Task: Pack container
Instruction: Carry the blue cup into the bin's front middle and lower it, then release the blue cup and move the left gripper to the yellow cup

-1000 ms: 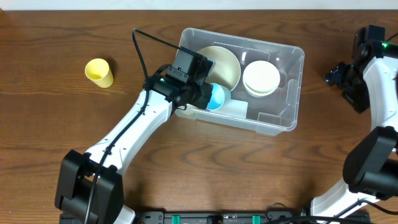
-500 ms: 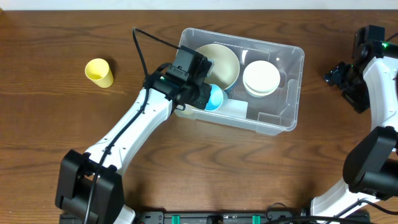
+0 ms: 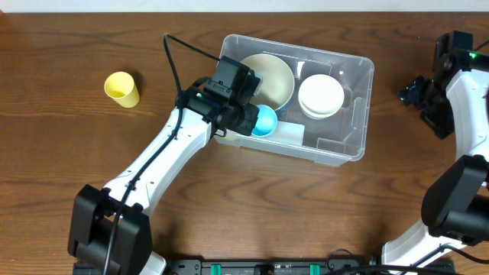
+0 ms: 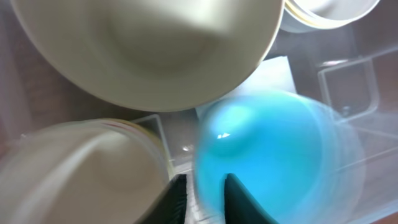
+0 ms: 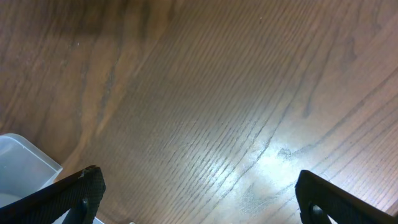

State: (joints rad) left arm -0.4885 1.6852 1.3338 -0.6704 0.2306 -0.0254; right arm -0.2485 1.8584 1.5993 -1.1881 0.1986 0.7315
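The container (image 3: 364,114) sits on the brown table (image 3: 76,168), a bit right of the middle. Inside it are a big cream bowl (image 3: 271,80), a white bowl (image 3: 321,95), a blue cup (image 3: 265,120) and a white label (image 3: 290,134). The left gripper (image 4: 205,193) reaches down into the container's left end. Its two fingers are only a little apart, and the edge of the blue cup is between them. The cup looks blurry, so it is hard to tell if they pinch it. The right gripper (image 5: 199,186) is wide open over bare table, holding nothing. A yellow cup (image 3: 121,88) stands far off on the left.
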